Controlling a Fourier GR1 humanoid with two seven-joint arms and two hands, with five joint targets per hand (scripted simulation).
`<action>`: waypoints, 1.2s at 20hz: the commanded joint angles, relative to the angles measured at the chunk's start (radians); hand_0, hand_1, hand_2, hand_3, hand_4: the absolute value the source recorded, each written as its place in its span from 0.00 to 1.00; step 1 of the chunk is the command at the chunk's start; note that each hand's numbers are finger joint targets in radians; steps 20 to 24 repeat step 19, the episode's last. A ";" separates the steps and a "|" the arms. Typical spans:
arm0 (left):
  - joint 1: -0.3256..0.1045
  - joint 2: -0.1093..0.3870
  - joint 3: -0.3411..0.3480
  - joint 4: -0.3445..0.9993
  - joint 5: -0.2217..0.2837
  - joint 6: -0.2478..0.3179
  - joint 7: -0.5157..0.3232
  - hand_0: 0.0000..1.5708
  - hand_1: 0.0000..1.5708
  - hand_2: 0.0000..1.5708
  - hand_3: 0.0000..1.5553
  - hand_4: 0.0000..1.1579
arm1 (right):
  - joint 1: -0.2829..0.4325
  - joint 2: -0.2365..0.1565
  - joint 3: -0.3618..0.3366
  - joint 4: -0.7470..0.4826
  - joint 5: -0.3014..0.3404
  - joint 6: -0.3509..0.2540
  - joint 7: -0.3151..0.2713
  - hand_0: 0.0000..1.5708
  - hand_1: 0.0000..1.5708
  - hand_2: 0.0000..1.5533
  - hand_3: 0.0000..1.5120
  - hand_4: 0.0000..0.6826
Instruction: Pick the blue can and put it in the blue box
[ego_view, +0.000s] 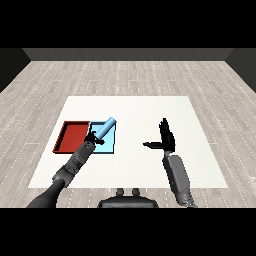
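A light blue can (106, 126) hangs tilted over the light blue tray (109, 145), its top end leaning to the upper right. My left hand (93, 137) is curled round the can's lower end, above the tray's left part. The red tray (71, 136) lies just left of the blue one, touching it. My right hand (166, 139) stands open over the table's middle right, fingers straight and pointing away, thumb out to the left, holding nothing.
The white table (150, 110) stretches wide around the two trays. Grey plank floor surrounds it. My left forearm (70, 170) crosses the table's near left edge, and the right forearm (177, 177) rises from the near right.
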 joint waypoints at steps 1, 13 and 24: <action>0.017 -0.011 0.110 0.024 0.097 -0.032 -0.070 0.67 0.67 0.60 0.00 0.64 | -0.014 -0.024 -0.049 0.042 -0.033 0.025 -0.020 0.00 0.00 0.00 0.00 0.00; 0.009 0.010 0.136 -0.027 0.088 0.285 -0.199 0.00 0.00 0.00 0.00 0.00 | 0.005 -0.046 -0.042 0.033 -0.014 0.042 -0.044 0.00 0.00 0.00 0.00 0.00; 0.047 -0.005 0.278 -0.313 0.217 0.301 -0.591 0.00 0.00 0.00 0.00 0.00 | 0.004 -0.060 0.005 0.032 0.047 0.041 -0.052 0.00 0.00 0.00 0.00 0.00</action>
